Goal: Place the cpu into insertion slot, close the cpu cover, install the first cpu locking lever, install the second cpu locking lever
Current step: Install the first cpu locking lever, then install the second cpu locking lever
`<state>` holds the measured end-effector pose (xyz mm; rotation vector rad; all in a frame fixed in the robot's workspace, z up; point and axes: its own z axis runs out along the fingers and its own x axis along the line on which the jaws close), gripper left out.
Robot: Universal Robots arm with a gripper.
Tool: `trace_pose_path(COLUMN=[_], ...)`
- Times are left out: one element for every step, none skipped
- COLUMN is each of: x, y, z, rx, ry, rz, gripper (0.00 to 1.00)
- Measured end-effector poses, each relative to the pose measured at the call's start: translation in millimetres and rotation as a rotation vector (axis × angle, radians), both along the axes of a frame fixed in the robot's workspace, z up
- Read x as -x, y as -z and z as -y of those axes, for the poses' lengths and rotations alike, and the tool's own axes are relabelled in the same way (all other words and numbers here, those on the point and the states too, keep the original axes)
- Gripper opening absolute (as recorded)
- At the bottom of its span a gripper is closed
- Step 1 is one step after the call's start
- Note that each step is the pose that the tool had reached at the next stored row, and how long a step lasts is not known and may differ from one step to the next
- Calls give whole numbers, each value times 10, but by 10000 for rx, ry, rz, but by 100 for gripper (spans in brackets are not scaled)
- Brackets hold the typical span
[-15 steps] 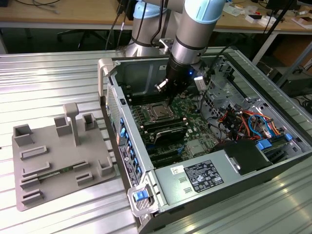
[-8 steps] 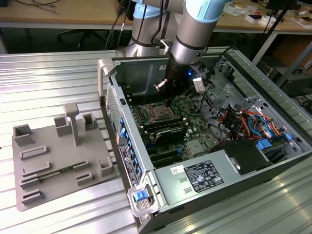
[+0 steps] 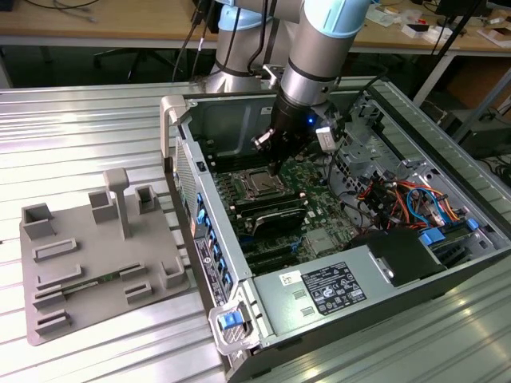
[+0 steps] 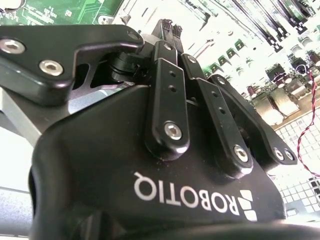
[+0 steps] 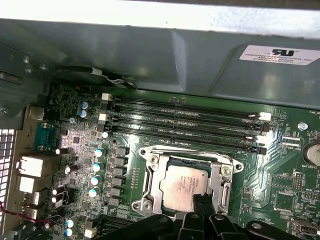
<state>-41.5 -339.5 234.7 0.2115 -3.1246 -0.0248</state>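
The cpu (image 5: 184, 186), a small silvery square, lies in the insertion slot (image 5: 150, 192) on the green motherboard (image 5: 280, 170). The cpu cover (image 5: 226, 176), a silvery frame, lies flat around it with the chip showing through its window. My gripper (image 5: 204, 206) hangs just over the chip's near edge, its dark fingers pressed together and holding nothing. In the exterior view the gripper (image 3: 275, 163) points down into the open computer case, right above the insertion slot (image 3: 259, 185). The second wrist view looks along the gripper body to the closed fingertips (image 4: 169, 30).
Long black memory slots (image 5: 185, 120) run beside the socket, with the grey case wall (image 5: 150, 55) behind them. A row of capacitors (image 5: 97, 167) stands on the other side. In the exterior view a grey fixture plate (image 3: 96, 255) lies on the metal table, and coloured cables (image 3: 399, 199) and a power supply (image 3: 327, 291) crowd the case.
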Motion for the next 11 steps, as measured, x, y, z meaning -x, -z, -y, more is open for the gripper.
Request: trace_pose_path(x=[0,0,0,0,0,0,-2,-2,-3,-4,-4], y=[0,0,0,0,0,0,0,0,0,0,0], z=[0,0,0,0,1,8,20,33,39,51,60], rx=[0,0,0,0,-1,0,0,0,-1,0,0], ry=[0,1,1,1,3,1,1,2,2,1,1], rz=[0,1,0,1,1,1,0,0,1,0,1], gripper=[11,11,11,11,11,11,11,11,11,11,11])
